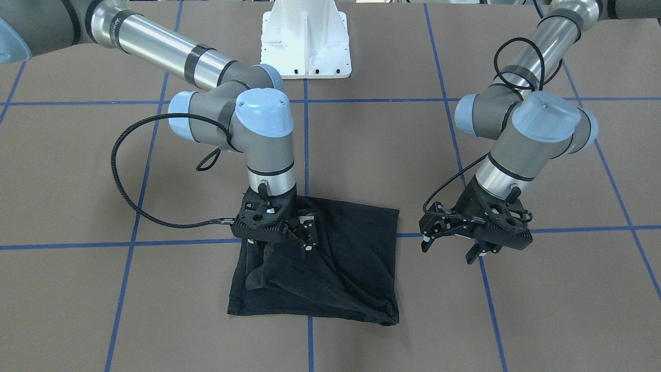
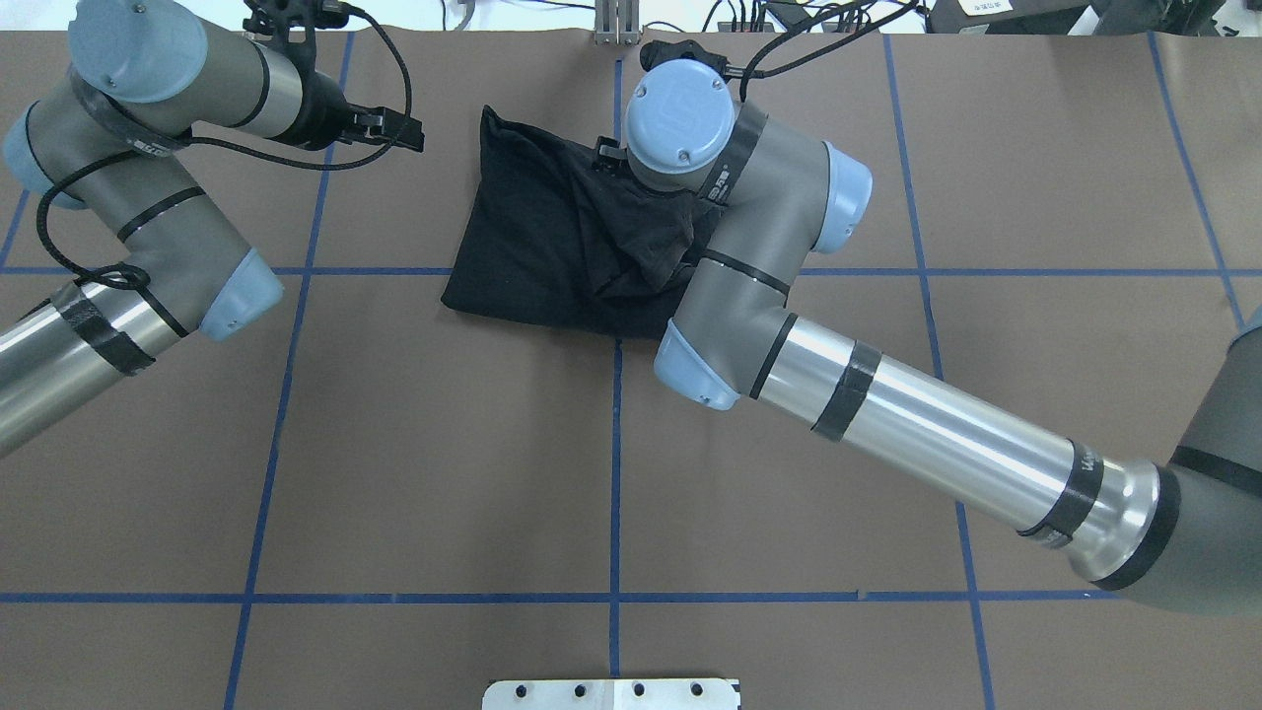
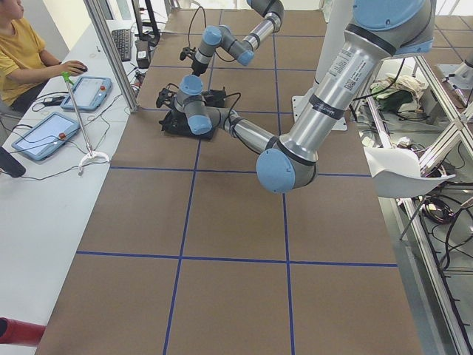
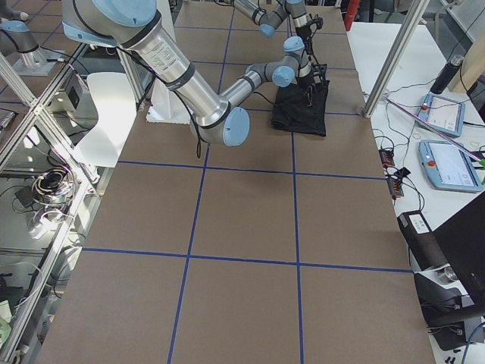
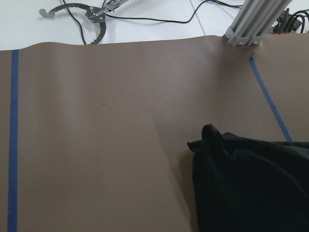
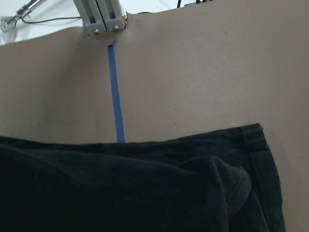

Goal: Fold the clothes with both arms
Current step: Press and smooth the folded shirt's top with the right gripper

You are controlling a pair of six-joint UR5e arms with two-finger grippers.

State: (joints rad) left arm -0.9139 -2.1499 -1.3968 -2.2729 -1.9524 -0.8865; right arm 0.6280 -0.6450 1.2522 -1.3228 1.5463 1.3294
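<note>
The black T-shirt (image 1: pixel 351 248) lies folded into a rough square near the far table edge, plain side up, with a rumpled raised fold (image 1: pixel 263 268) on one side. My right gripper (image 1: pixel 279 243) points down onto that fold. One finger (image 1: pixel 304 240) stands well off to the side, so the jaws look open above the bunched cloth. In the overhead view the right wrist (image 2: pixel 680 118) hides these fingers. My left gripper (image 1: pixel 449 249) hangs open and empty above bare table beside the T-shirt (image 2: pixel 532 247). The left wrist view shows only a shirt corner (image 5: pixel 251 183).
The white base pedestal (image 1: pixel 305 39) stands at the robot's side of the brown, blue-taped table (image 2: pixel 444 473). An aluminium post (image 6: pixel 104 17) rises at the far edge behind the shirt. A seated person (image 3: pixel 18 52) works at a side desk with tablets (image 3: pixel 44 133).
</note>
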